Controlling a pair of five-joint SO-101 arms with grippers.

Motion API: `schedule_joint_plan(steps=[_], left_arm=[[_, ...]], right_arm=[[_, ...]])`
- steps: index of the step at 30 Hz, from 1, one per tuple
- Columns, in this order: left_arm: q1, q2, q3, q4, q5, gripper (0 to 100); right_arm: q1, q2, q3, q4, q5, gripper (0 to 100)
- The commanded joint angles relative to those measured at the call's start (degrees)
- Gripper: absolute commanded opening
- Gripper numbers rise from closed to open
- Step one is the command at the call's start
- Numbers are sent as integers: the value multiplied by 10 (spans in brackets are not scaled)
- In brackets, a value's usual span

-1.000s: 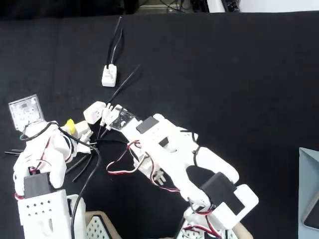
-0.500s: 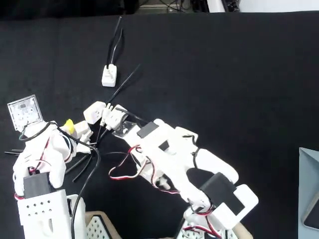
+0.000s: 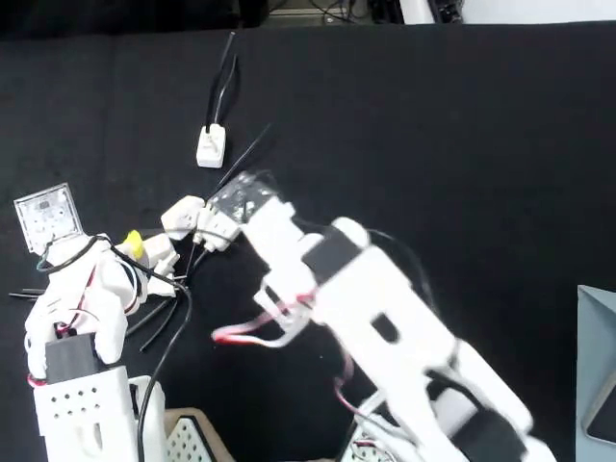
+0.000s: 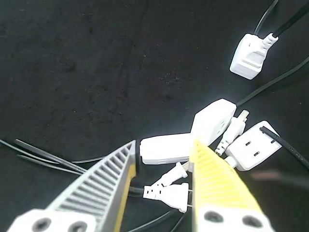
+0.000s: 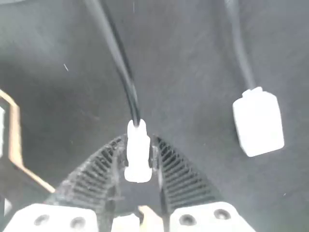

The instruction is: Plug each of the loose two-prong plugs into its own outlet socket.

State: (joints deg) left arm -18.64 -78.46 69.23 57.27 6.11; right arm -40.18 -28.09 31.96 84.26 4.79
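Right claw [image 5: 138, 143] is clenched on a white plug [image 5: 138, 162], fingers pressed to both its flanks, and the plug's black cord [image 5: 123, 72] runs straight out from the tips. From where I stand it hangs just above the black surface [image 3: 433, 144], at about four o'clock of the cluster of outlet blocks [image 3: 188, 214]. That cluster lies toward nine o'clock on the surface. A far outlet block [image 3: 210, 146] sits apart at eleven o'clock with a cord already leading out of it.

Left claw [image 4: 163, 145] is partly shut and likely grasps something. Its grey and yellow fingers straddle a long outlet block [image 4: 154, 151], with a small loose plug [image 4: 169, 191] lying just beside it.

By my reckoning the step in hand is carrying the grasped plug to a free socket. The next move calls for turning the prongs to face a pair of slots, then pushing in squarely while the block is kept from sliding, a job the left claw seems placed for.

The prongs are buried between the right claw's fingers, so I cannot tell which way they point. The right arm covers part of the cluster from above. Which slots are free is hard to make out.
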Motion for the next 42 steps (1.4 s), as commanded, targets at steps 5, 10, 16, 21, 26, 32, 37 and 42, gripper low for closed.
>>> schedule_joint_plan(steps=[5, 10, 16, 21, 26, 32, 37, 42], left_arm=[[0, -4, -11, -30, 8, 185], [35, -5, -14, -35, 8, 185], [84, -5, -14, -84, 9, 185], [128, -5, -14, -121, 62, 185], [161, -5, -14, -143, 98, 185], [224, -5, -14, -140, 91, 182], [273, -24, -7, -139, 46, 180], [321, -120, 22, -127, 15, 180]], right_arm=[[-4, -222, -28, -14, -80, 11], [-6, -267, 52, -114, -107, 11], [-8, -304, 182, -266, -108, 11], [-49, -330, 233, -309, -105, 11], [-73, -332, 236, -311, -106, 11], [-72, -331, 239, -309, -106, 11], [-72, -331, 240, -308, -106, 11], [-72, -331, 240, -307, -106, 11]])
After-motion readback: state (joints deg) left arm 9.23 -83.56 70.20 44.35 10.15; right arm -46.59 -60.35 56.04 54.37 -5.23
